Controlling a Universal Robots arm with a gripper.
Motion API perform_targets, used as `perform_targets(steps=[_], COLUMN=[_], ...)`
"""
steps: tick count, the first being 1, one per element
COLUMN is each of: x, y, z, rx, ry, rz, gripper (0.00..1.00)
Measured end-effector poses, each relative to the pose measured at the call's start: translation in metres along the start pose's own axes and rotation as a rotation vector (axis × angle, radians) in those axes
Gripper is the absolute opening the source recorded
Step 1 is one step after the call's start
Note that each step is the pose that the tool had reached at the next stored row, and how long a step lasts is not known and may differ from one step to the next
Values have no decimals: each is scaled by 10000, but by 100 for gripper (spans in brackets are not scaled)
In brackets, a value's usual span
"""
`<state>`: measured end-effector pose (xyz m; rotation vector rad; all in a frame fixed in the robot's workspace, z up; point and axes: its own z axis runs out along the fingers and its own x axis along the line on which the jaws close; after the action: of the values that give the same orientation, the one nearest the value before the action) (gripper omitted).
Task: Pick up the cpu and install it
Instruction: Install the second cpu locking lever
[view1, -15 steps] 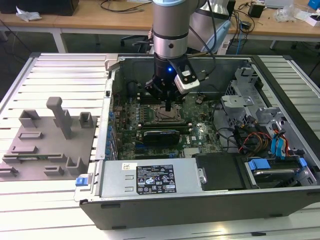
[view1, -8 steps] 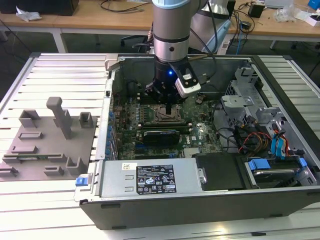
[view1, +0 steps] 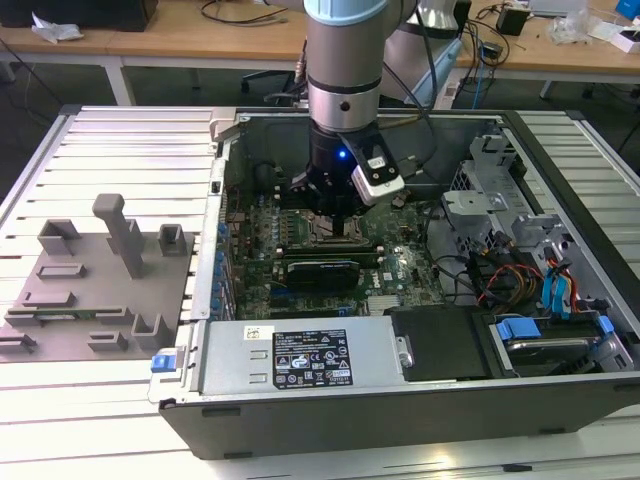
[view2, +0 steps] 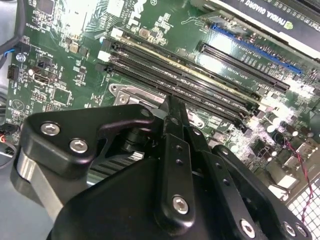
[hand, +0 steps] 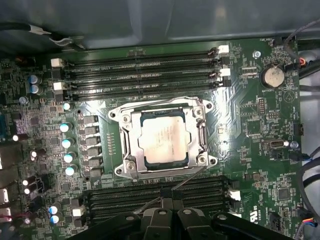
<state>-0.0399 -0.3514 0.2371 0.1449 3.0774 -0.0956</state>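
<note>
The cpu (hand: 164, 135), a flat square chip with a silvery top, lies inside the metal-framed socket (hand: 129, 145) of the green motherboard (hand: 250, 115) in the first wrist view. It sits flat and square to the frame. My gripper (hand: 167, 196) is low inside the computer case (view1: 400, 395), just beside the socket over the memory slots, with its dark fingers (view2: 172, 115) drawn together and nothing between them. In the exterior view the gripper (view1: 335, 215) hangs over the board's middle and hides part of the socket.
Rows of black memory slots (hand: 140, 75) flank the socket. A graphics card (view1: 322, 270) lies close by, and the power supply (view1: 305, 358) lines the near wall. Drive cages and cables (view1: 520, 260) crowd the exterior view's right. A grey fixture plate (view1: 95, 290) with blocks lies at the left.
</note>
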Motion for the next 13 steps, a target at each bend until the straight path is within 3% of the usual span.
perform_targets(steps=[13], x=[22], y=[-3], z=[24], rx=[3], ry=[0], rz=[-7], gripper=[11])
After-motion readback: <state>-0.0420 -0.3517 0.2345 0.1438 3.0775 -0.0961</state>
